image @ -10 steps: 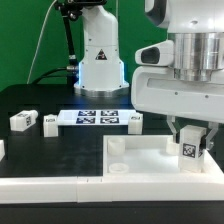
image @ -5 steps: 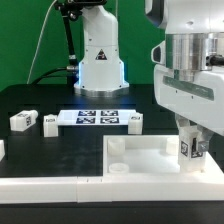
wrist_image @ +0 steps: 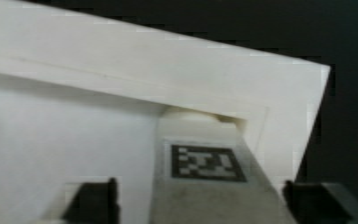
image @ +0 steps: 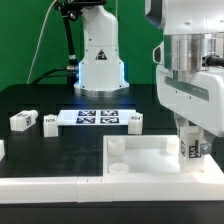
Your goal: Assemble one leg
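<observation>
With the leg [image: 190, 148] between its opened fingers, the gripper [image: 189, 150] stands over the corner of the white tray [image: 140, 165] at the exterior view's right. The leg is upright, its tagged face toward the camera; its base rests on the tray. In the wrist view the leg [wrist_image: 208, 158] sits by a round corner socket [wrist_image: 197, 118]. Three other small blocks [image: 24, 120] lie beside the marker board [image: 92, 118] on the black table [image: 60, 150].
</observation>
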`<state>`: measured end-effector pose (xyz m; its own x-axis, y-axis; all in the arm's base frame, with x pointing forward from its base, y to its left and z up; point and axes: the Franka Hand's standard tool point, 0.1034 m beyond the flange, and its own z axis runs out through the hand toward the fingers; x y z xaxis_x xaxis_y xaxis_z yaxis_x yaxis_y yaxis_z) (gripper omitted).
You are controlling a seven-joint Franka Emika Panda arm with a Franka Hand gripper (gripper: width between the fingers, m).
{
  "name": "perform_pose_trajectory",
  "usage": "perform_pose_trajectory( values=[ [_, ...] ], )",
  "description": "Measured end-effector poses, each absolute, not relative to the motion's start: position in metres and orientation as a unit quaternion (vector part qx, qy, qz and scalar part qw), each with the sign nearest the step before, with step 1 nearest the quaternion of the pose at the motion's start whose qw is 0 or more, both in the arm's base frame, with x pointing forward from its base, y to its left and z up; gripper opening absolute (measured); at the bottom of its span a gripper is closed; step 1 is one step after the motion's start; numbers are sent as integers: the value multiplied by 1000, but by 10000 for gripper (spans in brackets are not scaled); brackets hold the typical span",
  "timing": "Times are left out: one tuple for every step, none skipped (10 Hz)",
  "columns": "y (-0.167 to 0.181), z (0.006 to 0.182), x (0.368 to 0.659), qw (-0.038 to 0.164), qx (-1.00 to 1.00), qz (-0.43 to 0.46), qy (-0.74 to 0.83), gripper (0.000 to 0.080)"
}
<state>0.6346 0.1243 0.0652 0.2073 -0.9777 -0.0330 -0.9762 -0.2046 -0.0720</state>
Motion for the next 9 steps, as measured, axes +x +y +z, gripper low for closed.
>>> perform_pose_trajectory(
  values=[
    [125, 65, 635, 37, -800, -12, 598, 548],
    [125, 65, 634, 34, -845, -13, 534, 628],
    [125, 65, 634, 34, -872, -14, 488, 643],
    [127, 66, 634, 32, -891, -15, 452, 643],
    [127, 66, 634, 29, -919, -19, 393, 648],
    [127, 66, 634, 28, -938, -20, 346, 649],
    [127, 66, 635, 25, -954, -22, 297, 649],
    [126, 67, 635, 21, -972, -25, 232, 649],
    [126, 67, 635, 18, -982, -26, 186, 649]
  ],
)
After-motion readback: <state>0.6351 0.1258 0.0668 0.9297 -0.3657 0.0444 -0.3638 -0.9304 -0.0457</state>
